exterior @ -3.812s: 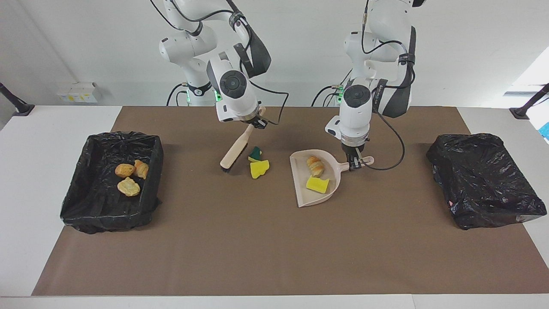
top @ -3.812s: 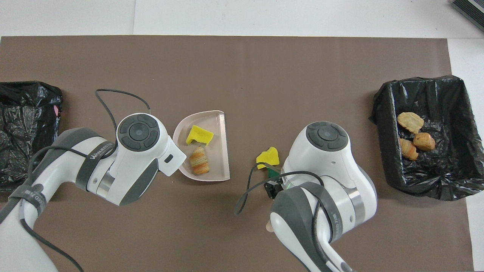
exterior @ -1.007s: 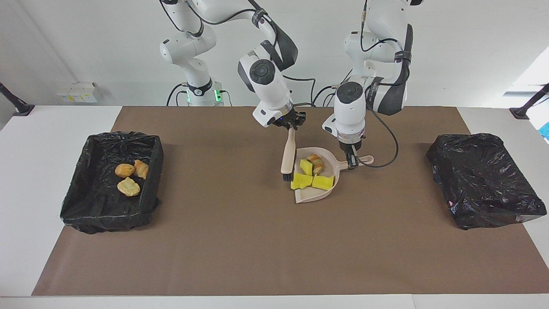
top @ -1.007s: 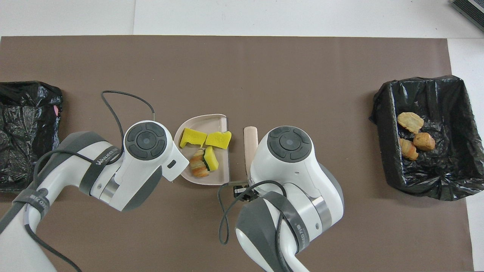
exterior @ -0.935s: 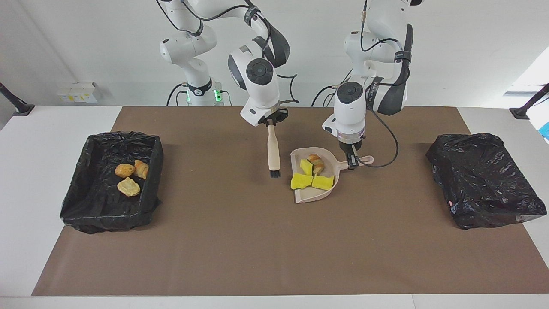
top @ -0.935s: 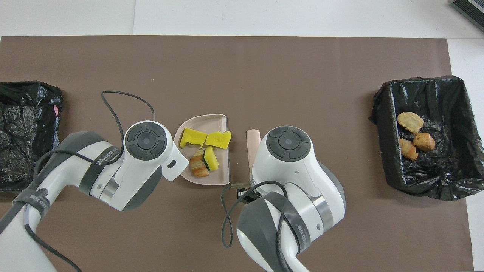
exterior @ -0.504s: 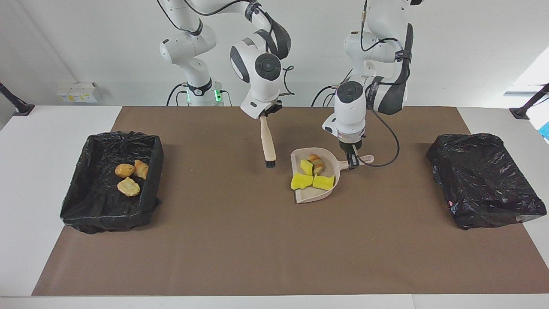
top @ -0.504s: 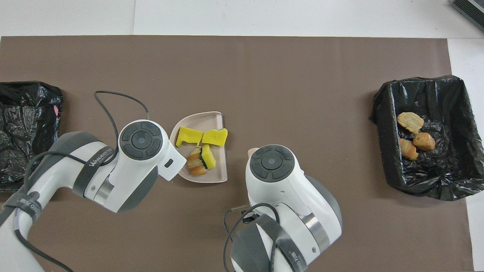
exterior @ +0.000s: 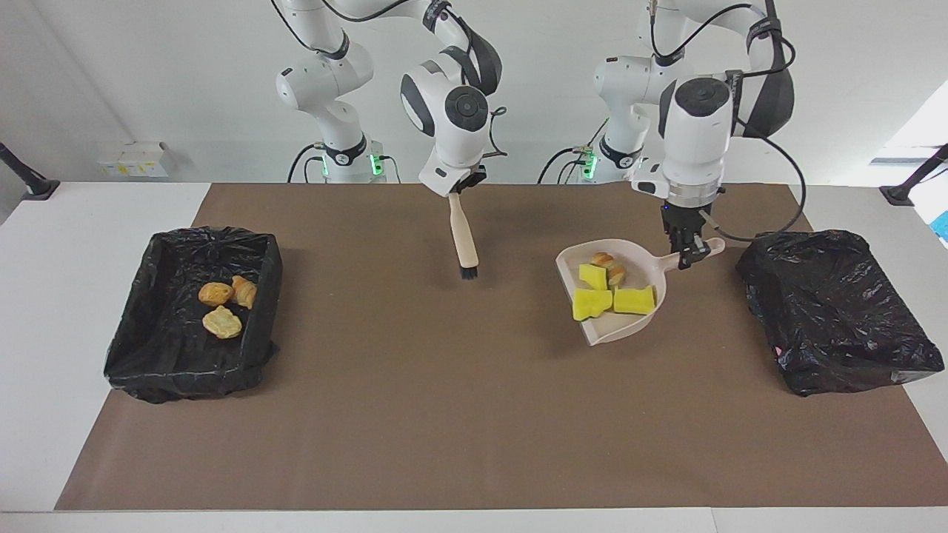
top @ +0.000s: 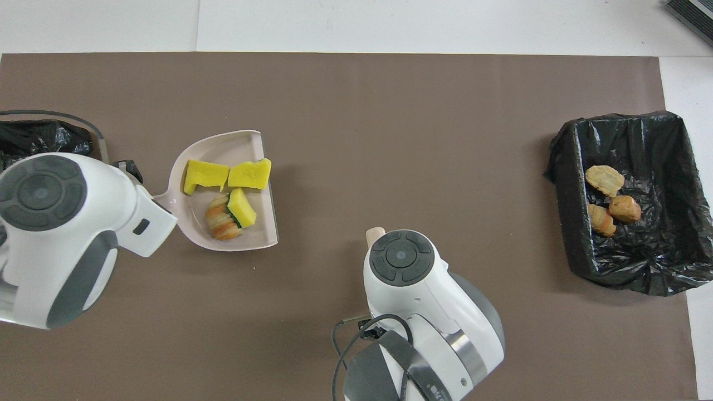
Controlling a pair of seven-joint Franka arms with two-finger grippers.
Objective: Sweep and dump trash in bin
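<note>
My left gripper (exterior: 692, 250) is shut on the handle of the beige dustpan (exterior: 626, 326), holding it well above the brown mat. The pan (top: 223, 146) carries trash: a croissant piece (exterior: 603, 261) (top: 217, 223) and three yellow sponge chunks (exterior: 635, 299) (top: 205, 175), one with a dark green face (top: 242, 208). My right gripper (exterior: 460, 190) is shut on the handle of the beige hand brush (exterior: 464, 238), which hangs bristles down over the mat's middle. From overhead both grippers are hidden under their wrists; only the brush's tip (top: 374, 233) shows.
An open black-lined bin (exterior: 148, 355) (top: 562, 184) at the right arm's end holds three pastry pieces (exterior: 222, 322). A crumpled black bag (exterior: 837, 311) (top: 44, 139) covers the other bin, at the left arm's end, close beside the dustpan.
My left gripper has lifted the loaded dustpan and carried it toward the left arm's end. The right gripper has drawn the brush away from the pan.
</note>
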